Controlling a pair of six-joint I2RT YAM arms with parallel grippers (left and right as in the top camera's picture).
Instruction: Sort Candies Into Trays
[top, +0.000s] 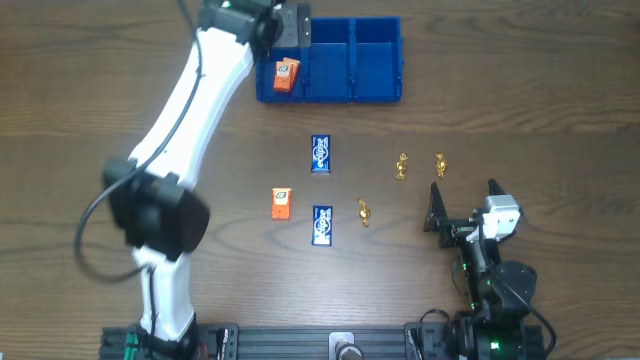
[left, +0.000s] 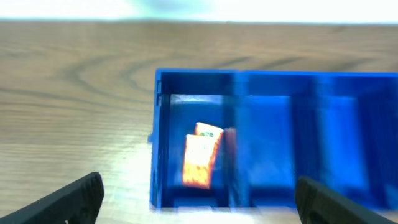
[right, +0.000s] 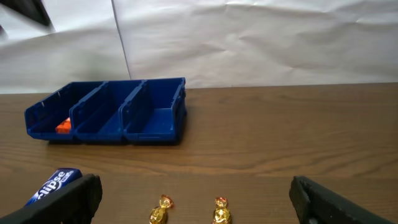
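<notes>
Your left hand (left: 199, 185) hangs wide open and empty over the left compartment of the tray (top: 378, 94), where 2 orange candies lie. Your right hand (top: 466, 196), also open and empty, sits near 3 gold candies (top: 402, 166) on the table (top: 560, 120). They look light and slick, so pinch the wrapped middle, not the twisted ends.

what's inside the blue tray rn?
Two orange candies in the blue tray, leftmost compartment in the top view. The middle and right compartments look empty. The left gripper covers that left compartment's far end from above.
</notes>
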